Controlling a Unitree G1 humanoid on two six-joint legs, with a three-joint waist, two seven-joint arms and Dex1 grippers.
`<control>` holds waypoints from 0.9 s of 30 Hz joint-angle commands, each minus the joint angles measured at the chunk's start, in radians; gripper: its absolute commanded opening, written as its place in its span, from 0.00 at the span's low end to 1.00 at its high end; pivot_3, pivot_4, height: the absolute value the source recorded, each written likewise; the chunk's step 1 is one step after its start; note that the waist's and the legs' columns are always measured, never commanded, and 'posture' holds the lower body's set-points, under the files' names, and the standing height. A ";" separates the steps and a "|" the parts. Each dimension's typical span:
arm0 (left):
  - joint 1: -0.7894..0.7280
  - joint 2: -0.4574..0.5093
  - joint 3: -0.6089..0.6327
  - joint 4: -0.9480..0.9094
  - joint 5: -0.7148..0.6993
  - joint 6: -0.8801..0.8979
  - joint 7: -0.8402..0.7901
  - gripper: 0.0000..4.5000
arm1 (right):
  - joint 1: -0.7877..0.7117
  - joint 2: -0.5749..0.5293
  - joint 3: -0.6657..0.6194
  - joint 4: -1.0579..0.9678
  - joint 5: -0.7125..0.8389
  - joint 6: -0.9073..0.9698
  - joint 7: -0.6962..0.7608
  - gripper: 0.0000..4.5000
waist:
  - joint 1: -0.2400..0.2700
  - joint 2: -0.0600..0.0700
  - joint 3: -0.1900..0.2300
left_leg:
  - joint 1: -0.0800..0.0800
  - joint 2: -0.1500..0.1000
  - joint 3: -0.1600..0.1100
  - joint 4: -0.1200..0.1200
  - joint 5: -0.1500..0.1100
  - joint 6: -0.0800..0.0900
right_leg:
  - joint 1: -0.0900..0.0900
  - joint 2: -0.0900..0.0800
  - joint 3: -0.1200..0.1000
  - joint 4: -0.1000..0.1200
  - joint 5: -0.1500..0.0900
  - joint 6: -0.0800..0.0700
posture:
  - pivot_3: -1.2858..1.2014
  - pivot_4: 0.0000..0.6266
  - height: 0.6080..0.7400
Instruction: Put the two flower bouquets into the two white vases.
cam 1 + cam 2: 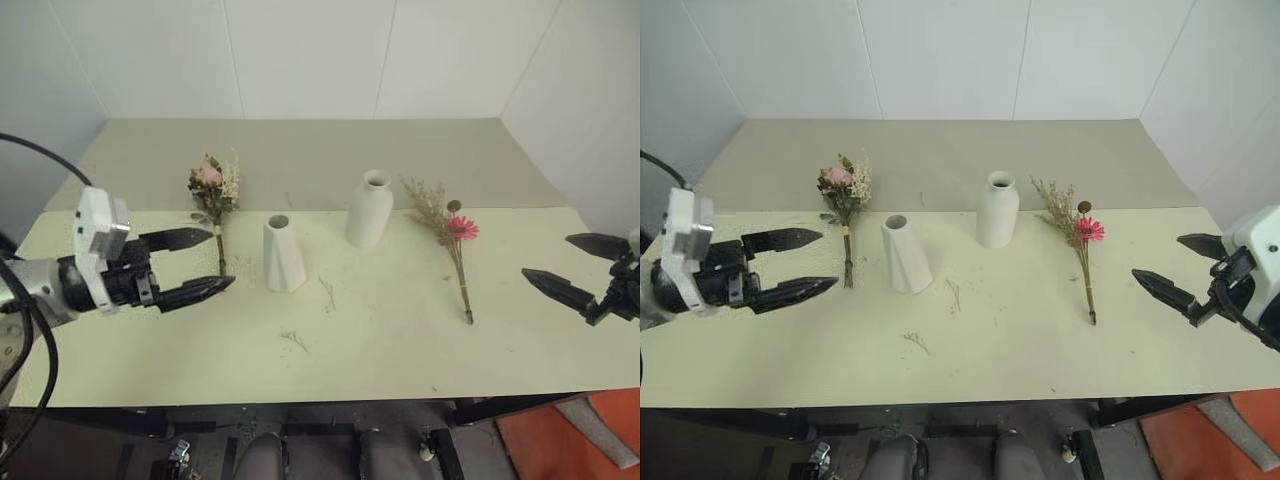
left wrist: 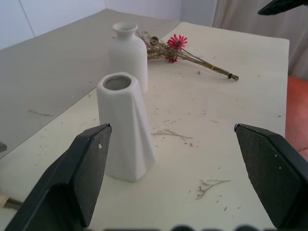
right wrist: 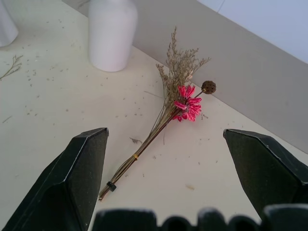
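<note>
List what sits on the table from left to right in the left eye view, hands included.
left hand → rose bouquet → faceted vase → bottle vase → daisy bouquet → right hand

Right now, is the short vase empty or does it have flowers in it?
Empty. The short vase shows an open dark mouth; both bouquets lie flat on the table.

The tall vase (image 3: 111,32) loses its neck at the right wrist frame's edge. Only a sliver of the short vase (image 3: 6,21) shows there.
</note>
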 commanded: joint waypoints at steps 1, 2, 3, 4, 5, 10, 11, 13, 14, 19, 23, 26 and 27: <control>-0.025 0.010 0.039 -0.016 -0.008 -0.030 -0.021 0.99 | -0.022 -0.033 -0.051 0.001 0.006 0.019 0.007 1.00 | 0.004 0.000 0.000 | 0.000 0.000 0.000 0.000 0.000 0.000 | 0.000 0.000 0.000 0.000 0.000 0.000 | 0.52 0.24 1.00; -0.035 0.010 0.030 -0.008 0.001 -0.039 -0.024 0.99 | -0.023 -0.035 -0.047 0.006 0.001 0.015 0.009 1.00 | 0.005 0.000 0.000 | 0.000 0.000 0.000 0.000 0.000 0.000 | 0.001 0.000 -0.001 0.000 0.000 0.000 | 0.52 0.24 1.00; -0.041 0.011 0.022 -0.002 0.013 -0.046 -0.025 0.99 | -0.025 -0.037 -0.041 0.011 -0.006 0.008 0.011 1.00 | 0.006 0.000 0.000 | 0.000 0.000 0.000 0.000 0.000 0.000 | 0.001 0.000 -0.001 0.000 0.000 0.000 | 0.52 0.24 1.00; -0.046 0.012 0.016 0.000 0.022 -0.051 -0.024 0.99 | -0.031 -0.042 -0.032 0.018 -0.012 0.004 0.011 1.00 | 0.005 0.000 0.000 | 0.000 0.000 0.000 0.000 0.000 0.000 | 0.001 0.000 -0.001 0.000 0.000 0.000 | 0.52 0.24 1.00; -0.049 0.012 0.012 0.001 0.028 -0.053 -0.022 0.99 | -0.035 -0.046 -0.026 0.023 -0.016 0.001 0.012 1.00 | 0.004 0.000 0.000 | 0.000 0.000 0.000 0.000 0.000 0.000 | 0.000 0.000 -0.001 0.000 0.000 0.000 | 0.52 0.24 1.00; -0.062 -0.006 0.017 -0.018 0.011 -0.048 -0.014 0.99 | -0.059 -0.064 -0.005 0.038 -0.023 0.007 0.019 1.00 | -0.001 0.000 0.000 | 0.000 0.000 0.000 0.000 0.000 0.000 | 0.000 0.000 -0.001 0.000 0.000 0.000 | 0.52 0.24 1.00; -0.064 -0.011 0.018 -0.019 0.009 -0.051 -0.015 0.99 | -0.065 -0.064 -0.001 0.038 -0.023 0.009 0.017 1.00 | -0.001 0.000 0.000 | 0.000 0.000 0.000 0.000 0.000 0.000 | 0.000 0.000 0.000 0.000 0.000 0.000 | 0.52 0.24 1.00; -0.075 -0.023 0.018 -0.022 -0.007 -0.052 -0.016 0.99 | -0.080 -0.066 0.012 0.042 -0.022 0.016 0.010 1.00 | -0.001 0.000 0.000 | 0.000 0.000 0.000 0.000 0.000 0.000 | 0.000 0.000 0.000 0.000 0.000 0.000 | 0.52 0.24 1.00; -0.085 -0.025 0.013 -0.025 -0.014 -0.046 -0.014 0.99 | -0.091 -0.072 0.021 0.046 -0.022 0.022 0.006 1.00 | -0.001 0.000 0.000 | 0.000 0.000 0.000 0.000 0.000 0.000 | 0.000 0.000 0.000 0.000 0.000 0.000 | 0.52 0.24 1.00; -0.115 0.012 -0.032 -0.032 -0.016 -0.037 -0.078 0.99 | -0.119 -0.105 0.059 0.058 -0.019 0.067 0.013 1.00 | 0.000 0.000 0.000 | 0.000 0.000 0.000 0.000 0.000 0.000 | 0.000 0.000 0.000 0.000 0.000 0.000 | 0.52 0.24 1.00; -0.113 0.043 -0.016 -0.020 -0.022 -0.035 -0.128 0.99 | -0.137 -0.127 0.078 0.065 -0.018 0.105 0.012 1.00 | 0.000 0.000 0.000 | -0.001 0.000 0.000 0.000 0.000 0.000 | 0.000 0.000 0.000 0.000 0.000 0.000 | 0.52 0.24 1.00; -0.100 0.067 0.002 -0.026 -0.026 -0.020 -0.147 0.99 | -0.136 -0.165 0.089 0.070 -0.017 0.166 0.024 1.00 | 0.000 0.000 0.000 | -0.001 0.000 0.000 0.000 0.000 0.000 | -0.001 0.000 0.000 0.000 0.000 0.000 | 0.52 0.24 1.00; -0.096 0.070 -0.001 -0.028 -0.016 -0.023 -0.144 0.99 | -0.137 -0.169 0.091 0.071 -0.014 0.178 0.024 1.00 | 0.000 0.001 0.000 | -0.001 0.000 0.000 0.000 0.000 0.000 | -0.001 0.000 0.000 0.000 0.000 0.000 | 0.52 0.24 1.00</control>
